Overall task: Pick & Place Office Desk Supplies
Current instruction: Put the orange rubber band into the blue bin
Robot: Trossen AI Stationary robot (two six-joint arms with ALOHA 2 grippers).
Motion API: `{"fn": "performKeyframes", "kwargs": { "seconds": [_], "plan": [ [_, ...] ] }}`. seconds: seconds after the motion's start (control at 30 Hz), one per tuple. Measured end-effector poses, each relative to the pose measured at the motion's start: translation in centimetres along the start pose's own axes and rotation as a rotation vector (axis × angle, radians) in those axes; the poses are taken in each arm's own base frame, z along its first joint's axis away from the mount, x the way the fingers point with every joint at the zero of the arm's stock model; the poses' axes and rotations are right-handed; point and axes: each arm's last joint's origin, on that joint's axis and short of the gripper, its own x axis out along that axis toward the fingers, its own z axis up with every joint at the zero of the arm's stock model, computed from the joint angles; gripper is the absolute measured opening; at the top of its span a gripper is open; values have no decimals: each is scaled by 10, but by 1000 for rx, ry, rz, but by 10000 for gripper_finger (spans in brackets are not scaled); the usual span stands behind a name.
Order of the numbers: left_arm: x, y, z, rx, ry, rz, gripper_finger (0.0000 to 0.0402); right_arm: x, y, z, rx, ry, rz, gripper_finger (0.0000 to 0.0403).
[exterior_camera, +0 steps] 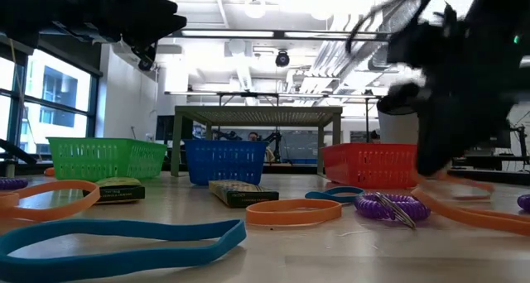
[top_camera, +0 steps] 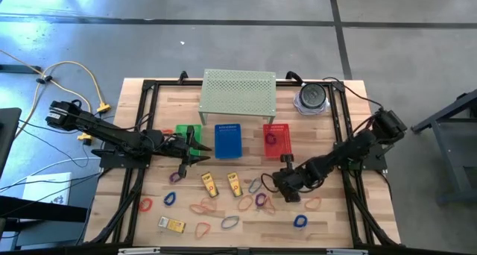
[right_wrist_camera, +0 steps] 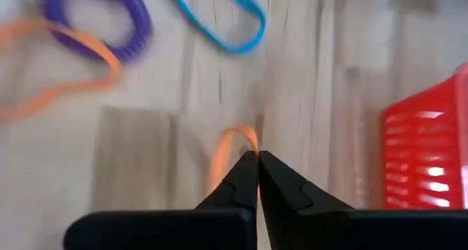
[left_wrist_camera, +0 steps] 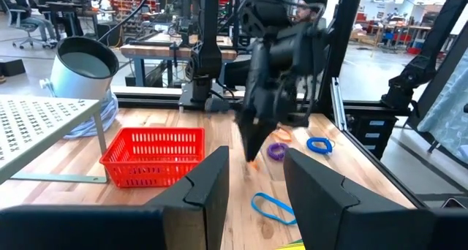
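A wooden bench (top_camera: 149,188) is seen from above, with two dark arms reaching in from either side. Along its far edge a pale green perforated shelf (top_camera: 238,91) is set, and beside it a round grey-and-clear object (top_camera: 311,97). In front of the shelf three small baskets are lined up: a green basket (exterior_camera: 106,157), a blue basket (top_camera: 229,139) and a red basket (top_camera: 275,139).

Rubber bands and packets are scattered over the near half of the bench. Two yellow packets (top_camera: 209,183) are laid side by side near the middle, and a third is nearer the front left. A purple coiled band (right_wrist_camera: 99,20), a blue band (right_wrist_camera: 219,16) and a long orange band (right_wrist_camera: 55,71) are spread close to the right gripper (right_wrist_camera: 257,156).

The right gripper is held low over the bench, just in front of the red basket. Its jaws are closed on a thin orange loop (right_wrist_camera: 234,144), pinched at the tips.

The left gripper (top_camera: 200,152) is positioned by the green basket, its jaws partly open with nothing seen between them.
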Motion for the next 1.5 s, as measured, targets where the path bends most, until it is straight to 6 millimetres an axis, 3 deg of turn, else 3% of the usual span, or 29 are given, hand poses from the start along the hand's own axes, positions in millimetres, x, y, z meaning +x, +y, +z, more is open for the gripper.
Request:
{"fn": "performKeyframes", "kwargs": {
  "seconds": [0.17,0.37,0.6,0.9,1.03,1.17,1.5],
  "plan": [
    [1,-1,-1,62,8,-3,127,-16,9,6,-23,-186,-189,3],
    [8,-5,-11,141,33,-23,127,-26,17,19,-206,-363,-386,3],
    [25,-10,-21,272,-65,-35,127,-31,8,44,-377,-467,-530,3],
    [42,-4,-33,233,-248,11,127,-33,-19,71,-574,-569,-570,3],
    [49,-2,-41,233,-241,22,127,-35,-30,80,-555,-626,-593,3],
    [55,-2,-43,238,-234,25,127,-43,-41,90,-405,-735,-639,3],
    [60,-2,-38,271,-254,74,127,-38,-47,94,-310,-840,-480,3]
  ]
}}
